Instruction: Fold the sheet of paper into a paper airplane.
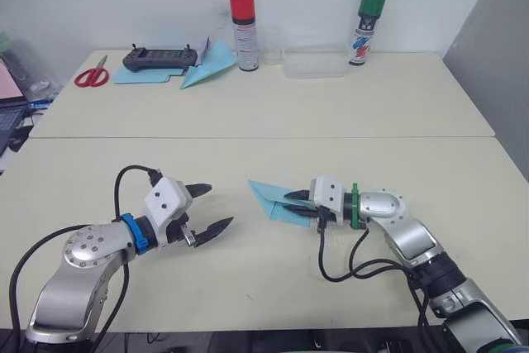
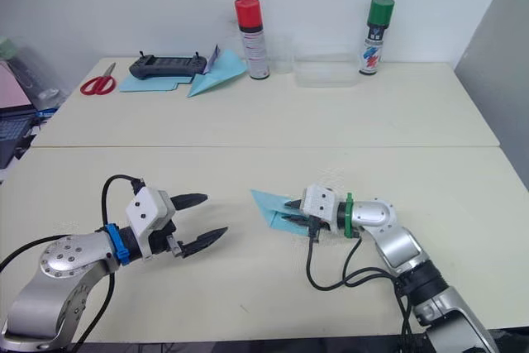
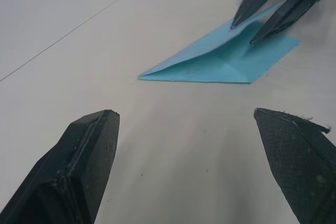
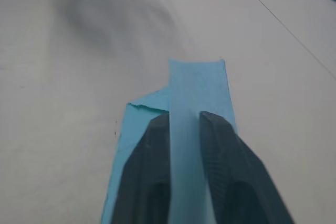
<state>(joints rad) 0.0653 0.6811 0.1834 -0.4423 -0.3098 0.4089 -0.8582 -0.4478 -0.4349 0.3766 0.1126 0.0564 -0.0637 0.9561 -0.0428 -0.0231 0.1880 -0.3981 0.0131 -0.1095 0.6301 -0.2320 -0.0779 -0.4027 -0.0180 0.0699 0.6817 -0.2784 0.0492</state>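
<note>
Left gripper (image 1: pixel 207 210): jaws wide apart, nothing held, low over counter (image 1: pixel 273 279). Right gripper (image 1: pixel 294 202): jaws closing on raised fold of sheet of paper (image 1: pixel 271 200). Sheet: thin, matte lt blue, creased to pointed wedge, flat on pale smooth counter btwn grippers.

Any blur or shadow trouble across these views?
Left wrist view: the left gripper looms soft and close, jaws open; the sheet of paper is sharper. Right wrist view: the right gripper, jaws closing on the paper, is blurred, with a soft shadow on the table. Left eye view: even light, no glare.
</note>
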